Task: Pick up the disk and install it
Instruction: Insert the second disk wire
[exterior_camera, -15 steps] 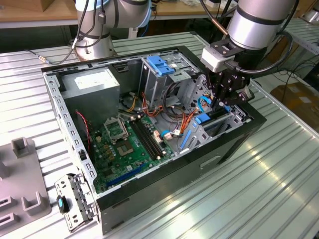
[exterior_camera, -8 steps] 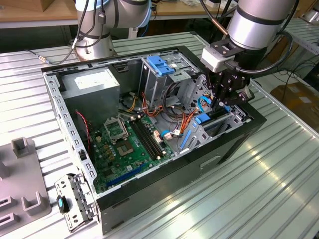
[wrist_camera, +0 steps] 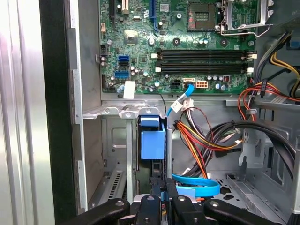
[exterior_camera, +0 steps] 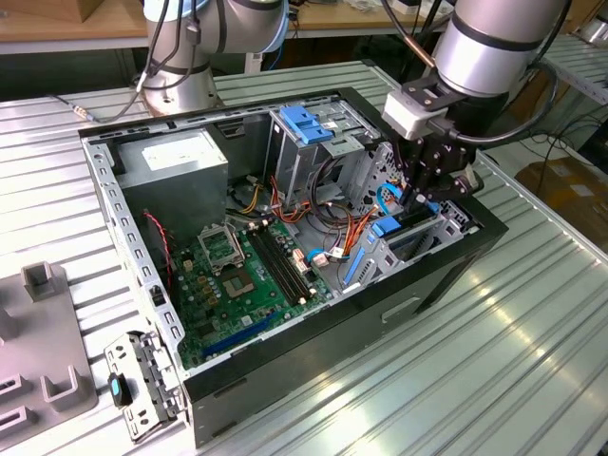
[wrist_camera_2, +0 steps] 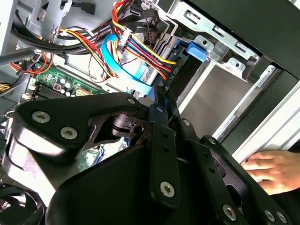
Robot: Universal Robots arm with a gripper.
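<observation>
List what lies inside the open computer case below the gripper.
Below the gripper, the computer case holds a blue-framed disk standing in a metal bay, a blue flat cable, and bundled wires. The disk's lower part is covered.

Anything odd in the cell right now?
Yes: a person's hand rests beside the computer case in the second wrist view, close to the arm. A loose metal bracket lies on the table by the case.

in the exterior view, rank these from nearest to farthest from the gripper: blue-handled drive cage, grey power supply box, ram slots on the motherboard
From the gripper, down in the case's drive bay:
1. Blue-handled drive cage, at the back of the case toward the exterior view's left of the gripper.
2. RAM slots, mid-motherboard.
3. Grey power supply box, in the far corner on the exterior view's left.
</observation>
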